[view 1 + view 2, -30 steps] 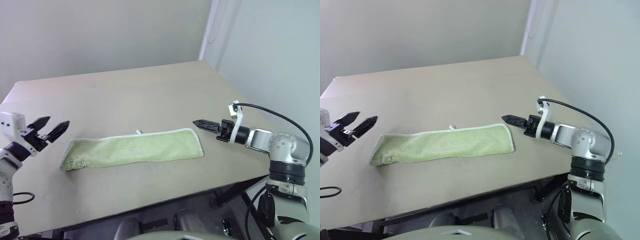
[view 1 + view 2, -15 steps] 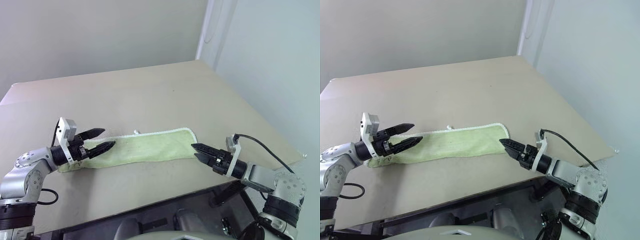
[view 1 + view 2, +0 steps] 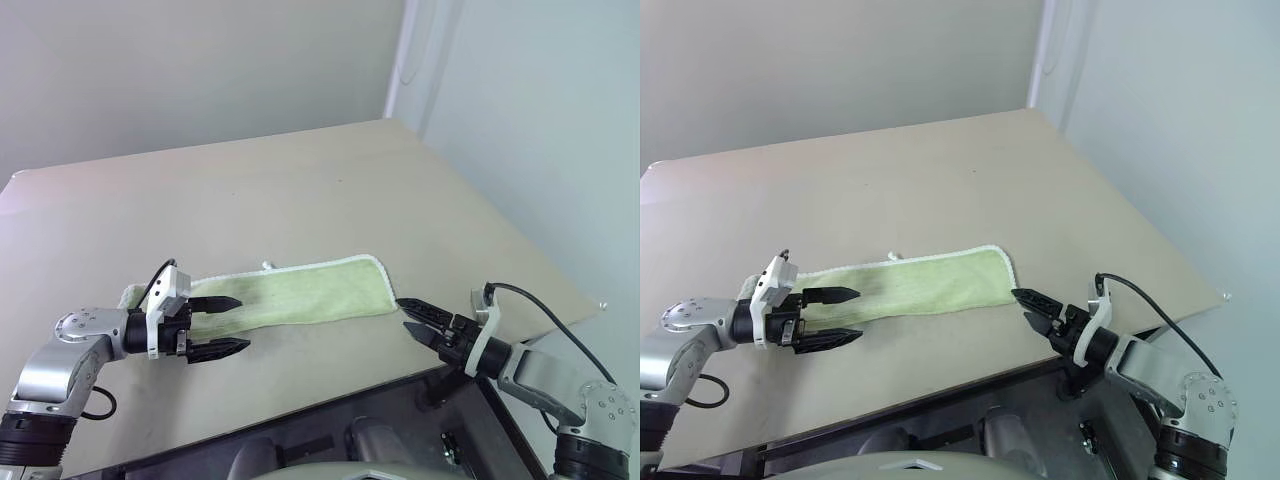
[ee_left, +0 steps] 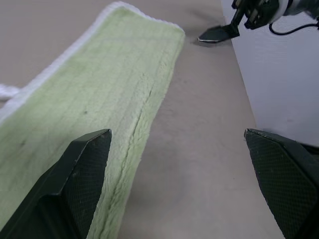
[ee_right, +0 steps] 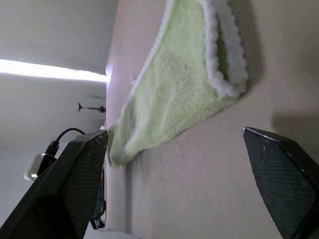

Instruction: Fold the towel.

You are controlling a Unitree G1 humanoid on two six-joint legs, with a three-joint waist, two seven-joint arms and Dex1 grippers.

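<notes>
Pale lime-green terry towel (image 3: 290,296) lies mid-frame, its left end hidden behind the wide-open left gripper (image 3: 228,326); right gripper (image 3: 412,318) gapes empty lower right.

towel (image 3: 300,295) lying across the table (image 3: 300,190), left pincer (image 3: 222,326) over its left end, right pincer (image 3: 415,320) just beyond its right end

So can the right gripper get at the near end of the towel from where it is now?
Probably yes. The right gripper is open and sits just off the towel, pointing at its right end, with bare table between them and nothing in the way.
</notes>
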